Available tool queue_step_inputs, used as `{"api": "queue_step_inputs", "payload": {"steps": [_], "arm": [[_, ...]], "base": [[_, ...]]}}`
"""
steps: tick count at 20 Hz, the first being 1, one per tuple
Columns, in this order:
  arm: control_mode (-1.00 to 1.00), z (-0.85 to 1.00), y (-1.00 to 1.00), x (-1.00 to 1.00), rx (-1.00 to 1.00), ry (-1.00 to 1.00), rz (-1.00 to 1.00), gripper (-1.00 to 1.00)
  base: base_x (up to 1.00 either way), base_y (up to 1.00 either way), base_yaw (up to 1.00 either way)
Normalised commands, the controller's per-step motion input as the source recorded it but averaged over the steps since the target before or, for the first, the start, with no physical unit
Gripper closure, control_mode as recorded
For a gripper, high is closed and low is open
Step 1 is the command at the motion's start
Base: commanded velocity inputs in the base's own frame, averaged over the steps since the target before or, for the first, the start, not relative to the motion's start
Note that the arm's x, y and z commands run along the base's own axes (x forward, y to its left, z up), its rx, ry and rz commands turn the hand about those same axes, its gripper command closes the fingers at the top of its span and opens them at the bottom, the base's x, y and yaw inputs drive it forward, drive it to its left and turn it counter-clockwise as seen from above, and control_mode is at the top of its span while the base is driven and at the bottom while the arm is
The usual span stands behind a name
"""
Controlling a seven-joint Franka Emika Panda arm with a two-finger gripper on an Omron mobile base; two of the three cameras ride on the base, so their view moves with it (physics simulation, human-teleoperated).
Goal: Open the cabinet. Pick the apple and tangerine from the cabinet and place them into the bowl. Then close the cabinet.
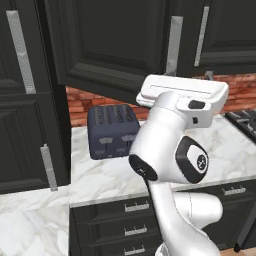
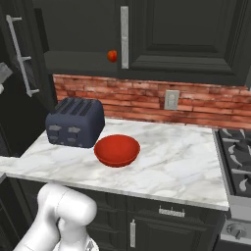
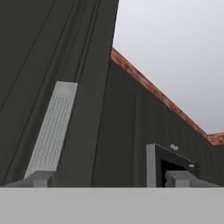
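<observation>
Surface and room: a white marble counter [image 2: 176,162] is running along a red brick backsplash [image 2: 206,105], with black cabinetry surrounding it above, below and to the left. A stove [image 2: 235,162] is adjoining the counter at its right end. The cabinet [image 2: 186,34] is hanging over the counter. In the left base view one of its doors [image 1: 110,45] appears to be standing angled out above the toaster.

Count: one bowl [image 2: 116,150], one toaster [image 2: 75,122], one apple [image 2: 112,56] and one wall outlet [image 2: 171,99] are showing. Three short-handled drawers [image 1: 136,220] are stacking in one column beneath the counter edge.

Task items: the bowl is sitting upright on the counter just beside the toaster, to its right and slightly nearer the front edge, with nothing lying in it. The apple is showing at the cabinet's lower edge, just left of a long silver bar handle [image 2: 124,37]. Whether it is resting on a shelf cannot be told.

Surroundings and obstruction: the arm [image 1: 170,150] is rising in front of the counter and is covering much of it in the left base view, the toaster [image 1: 112,131] peeking out beside it. A tall black cabinet [image 1: 25,100] is flanking the counter on the left.

Pincer: in the hand view the gripper [image 3: 109,180] is facing a dark panelled door. Its tips are standing wide apart with nothing between them, and a silver handle [image 3: 52,127] is lying just above the left tip.
</observation>
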Motion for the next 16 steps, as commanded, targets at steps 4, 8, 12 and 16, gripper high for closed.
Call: {"api": "queue_step_inputs", "payload": {"steps": [4,8,12,16], "arm": [[-1.0,0.25,-1.0,-0.02,0.38,0.05,0.08,-1.0],[-1.0,0.02,-1.0,0.11,0.38,0.01,0.25,-1.0],[-1.0,-0.47,-0.86,0.0,0.25,0.11,0.41,-1.0],[-1.0,-0.81,-0.4,-0.14,0.18,0.17,0.52,-1.0]], "base": [[0.0,0.0,0.0],[0.0,0.0,0.0],[0.0,0.0,0.0],[0.0,0.0,0.0]]}}
